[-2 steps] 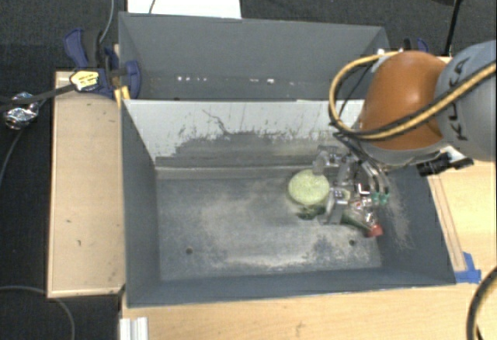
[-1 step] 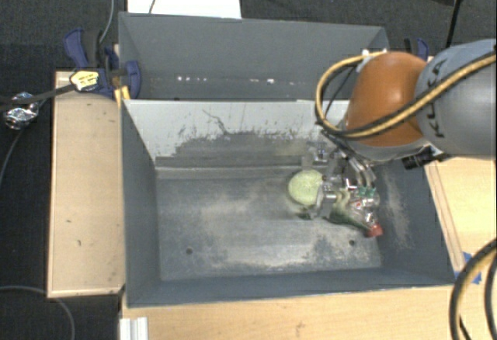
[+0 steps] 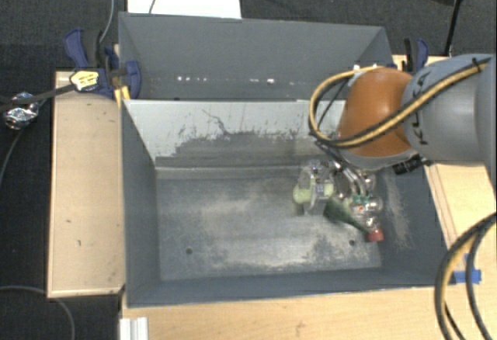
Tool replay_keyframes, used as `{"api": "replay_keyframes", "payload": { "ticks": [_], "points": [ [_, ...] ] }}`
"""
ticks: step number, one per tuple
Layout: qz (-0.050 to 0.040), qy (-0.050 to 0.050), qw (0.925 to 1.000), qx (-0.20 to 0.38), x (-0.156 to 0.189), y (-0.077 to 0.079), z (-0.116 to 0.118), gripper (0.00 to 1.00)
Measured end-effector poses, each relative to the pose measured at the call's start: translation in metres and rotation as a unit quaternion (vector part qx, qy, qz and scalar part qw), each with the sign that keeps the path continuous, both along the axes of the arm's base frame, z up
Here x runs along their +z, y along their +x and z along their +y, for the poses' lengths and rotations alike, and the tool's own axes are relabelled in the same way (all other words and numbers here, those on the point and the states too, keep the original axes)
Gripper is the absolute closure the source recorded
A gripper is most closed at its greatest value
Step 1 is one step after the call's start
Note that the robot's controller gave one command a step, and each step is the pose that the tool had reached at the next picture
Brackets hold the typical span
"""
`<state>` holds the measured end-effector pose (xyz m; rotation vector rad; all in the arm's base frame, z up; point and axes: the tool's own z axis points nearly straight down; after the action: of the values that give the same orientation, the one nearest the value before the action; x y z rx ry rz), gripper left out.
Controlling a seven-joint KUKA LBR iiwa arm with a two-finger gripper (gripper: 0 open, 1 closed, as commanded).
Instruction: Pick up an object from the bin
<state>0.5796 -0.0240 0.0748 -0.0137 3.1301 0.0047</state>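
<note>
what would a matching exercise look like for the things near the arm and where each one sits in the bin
Things:
1. pale green lump
2. small red piece
3. dark green thing
4. orange wrist cover

Places:
a. above the pincer, toward the view's upper right
b. just left of the pincer
c. lowest in the view, close to the bin right wall
d. just below the pincer in the view

Pairs: 1-b, 2-c, 3-d, 4-a

- We're looking into the grey bin: its floor is scuffed and mostly bare.
- Right of centre we see a dark green piece on the floor, with a pale green piece just beside it.
- A red bit lies near them, towards the front wall.
</note>
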Motion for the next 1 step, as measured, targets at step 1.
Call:
{"api": "replay_keyframes", "payload": {
  "ticks": [1],
  "points": [
    [-0.0002, 0.0, 1.0, 0.0, 0.0002, 0.0001, 0.0, 1.0]
  ]
}}
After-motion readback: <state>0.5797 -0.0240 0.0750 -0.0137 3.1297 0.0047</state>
